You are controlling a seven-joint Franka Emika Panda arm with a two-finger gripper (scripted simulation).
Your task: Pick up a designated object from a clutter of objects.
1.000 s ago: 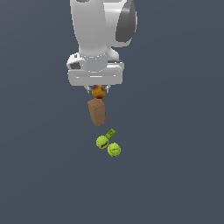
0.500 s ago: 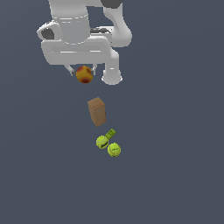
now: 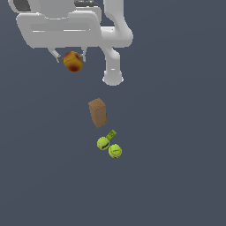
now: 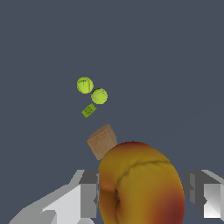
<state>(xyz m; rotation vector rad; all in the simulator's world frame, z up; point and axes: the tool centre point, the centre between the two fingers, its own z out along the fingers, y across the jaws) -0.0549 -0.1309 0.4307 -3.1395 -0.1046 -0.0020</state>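
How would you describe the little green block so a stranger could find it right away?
Start at the brown box standing on the floor. Just beyond it, toward the two yellow-green balls, lies the green block, next to the nearer ball. It is flat-sided and the smallest thing there; its neighbours are round.

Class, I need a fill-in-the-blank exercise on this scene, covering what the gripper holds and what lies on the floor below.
1. The gripper is shut on the red-orange ____.
2. The number of yellow-green balls on the floor is ____.
3. The tiny green block lies between the balls and the brown ____.

Missing words: fruit; two; box.
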